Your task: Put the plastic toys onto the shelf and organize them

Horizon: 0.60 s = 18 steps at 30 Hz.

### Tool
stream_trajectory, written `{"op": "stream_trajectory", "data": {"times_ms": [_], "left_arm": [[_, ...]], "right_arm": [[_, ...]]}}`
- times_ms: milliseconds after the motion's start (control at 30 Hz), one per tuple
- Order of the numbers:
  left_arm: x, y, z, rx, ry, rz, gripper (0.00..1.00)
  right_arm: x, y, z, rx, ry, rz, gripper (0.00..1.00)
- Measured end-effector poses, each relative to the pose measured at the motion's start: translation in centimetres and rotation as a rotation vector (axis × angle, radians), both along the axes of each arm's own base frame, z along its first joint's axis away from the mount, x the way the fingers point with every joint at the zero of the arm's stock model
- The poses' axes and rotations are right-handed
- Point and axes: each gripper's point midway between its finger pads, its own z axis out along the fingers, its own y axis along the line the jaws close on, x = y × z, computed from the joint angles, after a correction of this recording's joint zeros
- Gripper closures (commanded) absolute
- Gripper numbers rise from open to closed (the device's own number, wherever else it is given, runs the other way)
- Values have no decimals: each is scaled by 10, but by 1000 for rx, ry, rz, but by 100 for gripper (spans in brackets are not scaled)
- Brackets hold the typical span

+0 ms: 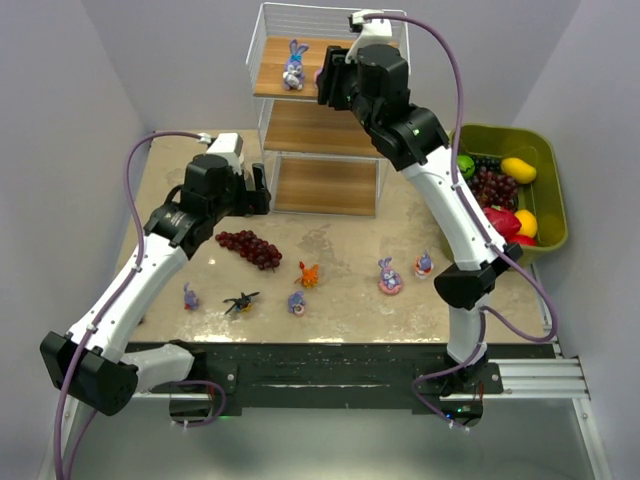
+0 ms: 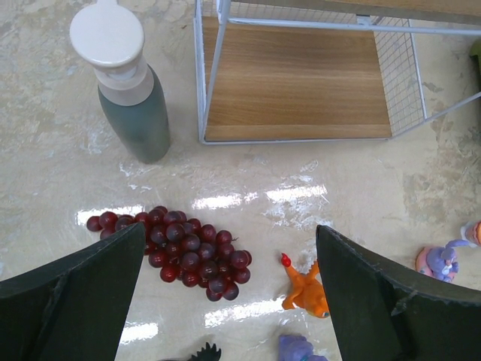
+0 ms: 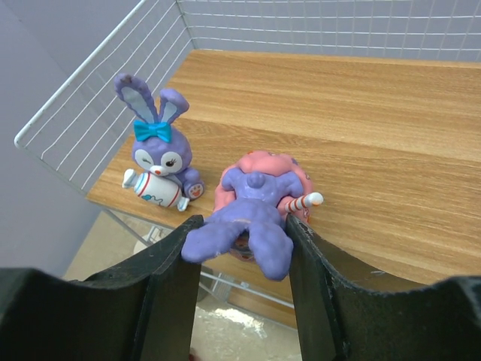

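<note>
The shelf [image 1: 325, 130] stands at the back of the table. One purple bunny [image 1: 294, 65] with a blue bow sits on its top board [image 3: 361, 113], also in the right wrist view [image 3: 158, 169]. My right gripper [image 1: 325, 85] [image 3: 244, 233] is opening around a purple bunny with a pink ring [image 3: 252, 210] at the top board's front edge, beside the first bunny. My left gripper [image 1: 258, 195] [image 2: 229, 248] is open and empty above the table. On the table lie an orange creature [image 1: 309, 273] [image 2: 304, 289], a black bug [image 1: 240, 301] and several small purple figurines [image 1: 388, 276].
A dark red grape bunch [image 1: 250, 246] [image 2: 184, 252] lies under the left gripper. A grey-green bottle with a white cap [image 2: 128, 83] stands left of the shelf's bottom board [image 2: 301, 83]. An olive-green fruit bin [image 1: 552, 215] sits at the right.
</note>
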Motion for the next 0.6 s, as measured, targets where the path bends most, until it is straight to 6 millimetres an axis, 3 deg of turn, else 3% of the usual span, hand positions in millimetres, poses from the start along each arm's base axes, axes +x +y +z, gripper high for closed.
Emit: {"op": "stream_trajectory", "data": {"times_ms": [600], "left_arm": [[-2, 0, -5, -4, 11, 5, 1]], "right_arm": [[7, 6, -3, 0, -4, 16, 42]]}}
